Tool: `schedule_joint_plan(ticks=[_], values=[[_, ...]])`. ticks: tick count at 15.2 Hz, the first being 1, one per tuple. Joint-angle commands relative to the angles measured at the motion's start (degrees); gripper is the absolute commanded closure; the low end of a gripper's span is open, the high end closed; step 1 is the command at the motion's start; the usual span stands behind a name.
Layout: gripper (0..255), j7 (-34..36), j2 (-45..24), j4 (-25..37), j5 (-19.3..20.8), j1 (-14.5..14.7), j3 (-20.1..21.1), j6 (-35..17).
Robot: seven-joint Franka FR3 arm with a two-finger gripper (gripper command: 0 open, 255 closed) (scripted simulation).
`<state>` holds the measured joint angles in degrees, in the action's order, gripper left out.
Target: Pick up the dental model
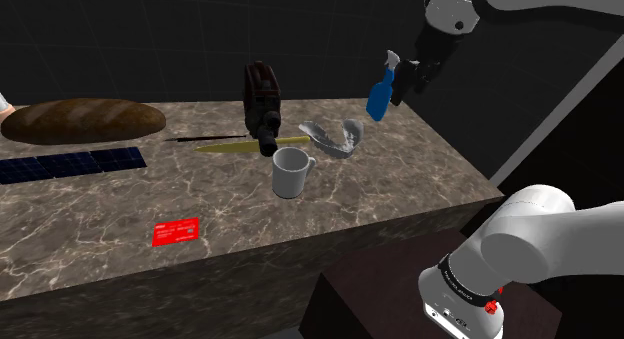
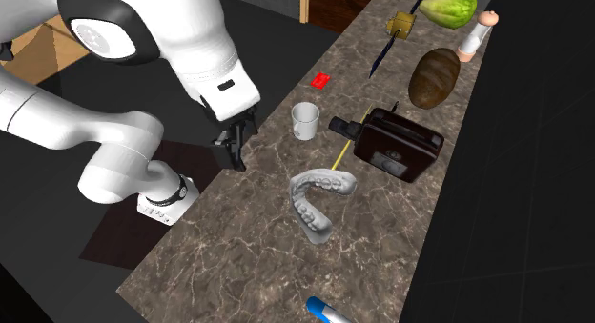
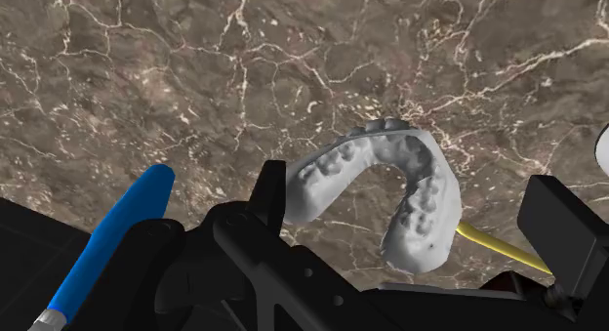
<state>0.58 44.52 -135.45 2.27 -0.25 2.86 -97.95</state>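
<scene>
The dental model (image 3: 390, 187) is a pale grey U-shaped arch of teeth lying flat on the brown marble counter (image 3: 195, 75). In the shoulder view the dental model (image 1: 335, 137) lies near the counter's right end, behind the white mug. My black gripper (image 1: 410, 82) hangs in the air above and to the right of it, open and holding nothing. In the second exterior view the gripper (image 2: 235, 154) hovers over the counter's near edge, left of the dental model (image 2: 319, 202). In the wrist view the gripper (image 3: 415, 192) stands well above the model, which lies between its spread fingers (image 3: 273, 192).
A blue spray bottle (image 1: 383, 92) lies just beyond the model at the counter's end. A white mug (image 1: 290, 172), a dark brown boxy device (image 2: 396, 145) and a thin yellow stick (image 3: 498, 246) lie close by. Farther along are a red card (image 1: 176, 231) and a bread loaf (image 1: 80, 120).
</scene>
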Motion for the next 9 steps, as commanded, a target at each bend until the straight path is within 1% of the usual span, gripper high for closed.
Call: schedule_joint_plan(ticks=[1, 5, 9], values=[[0, 0.0, 0.0, 0.0, 0.0, 0.0, 0.0, 0.0], [0, -1.7, -5.5, -2.3, -2.7, 1.0, -1.9, -8.0], [0, -4.0, -12.2, -3.2, -5.9, 2.5, -3.7, -15.6]])
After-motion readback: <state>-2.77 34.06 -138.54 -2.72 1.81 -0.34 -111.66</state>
